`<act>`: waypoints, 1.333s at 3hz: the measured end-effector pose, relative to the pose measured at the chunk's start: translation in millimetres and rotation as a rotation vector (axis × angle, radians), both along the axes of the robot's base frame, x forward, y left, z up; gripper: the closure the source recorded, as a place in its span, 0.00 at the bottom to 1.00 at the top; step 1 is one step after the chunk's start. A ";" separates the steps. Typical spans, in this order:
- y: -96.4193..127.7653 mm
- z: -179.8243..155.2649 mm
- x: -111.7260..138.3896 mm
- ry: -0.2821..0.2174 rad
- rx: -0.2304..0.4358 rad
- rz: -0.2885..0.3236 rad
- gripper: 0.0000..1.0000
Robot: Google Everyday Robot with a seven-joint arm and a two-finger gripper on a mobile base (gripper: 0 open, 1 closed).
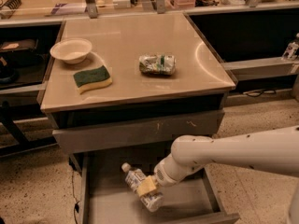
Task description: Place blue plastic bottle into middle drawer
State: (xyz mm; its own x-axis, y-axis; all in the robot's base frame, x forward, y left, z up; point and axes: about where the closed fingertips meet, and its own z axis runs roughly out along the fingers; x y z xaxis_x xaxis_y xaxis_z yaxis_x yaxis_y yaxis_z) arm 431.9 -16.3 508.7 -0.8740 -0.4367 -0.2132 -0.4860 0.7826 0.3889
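We had the big cabinet [140, 55] in front of us, and below it the drawer [110, 209] stood pulled open, flat floor showing. The white arm [233, 150] reached in from the right, low over that floor. The bottle [134, 178] hung inside the drawer's walls, left of middle; we could not tell whether it touched the floor. The gripper [148, 186] was clamped across its body, a yellow pad [146, 185] on the label. To do this well, we judged, it should go down until its side rests flat, then the fingers should spread slowly so nothing rolls. Its long axis ran on a slant: white cap [125, 167] up toward the back-left, base down toward the front-right.
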 end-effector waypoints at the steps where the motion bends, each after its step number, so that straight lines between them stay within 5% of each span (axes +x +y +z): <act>1: 7.8 -41.8 2.5 0.032 0.028 -0.060 1.00; 4: 7.3 -102.1 23.4 0.065 0.058 -0.140 1.00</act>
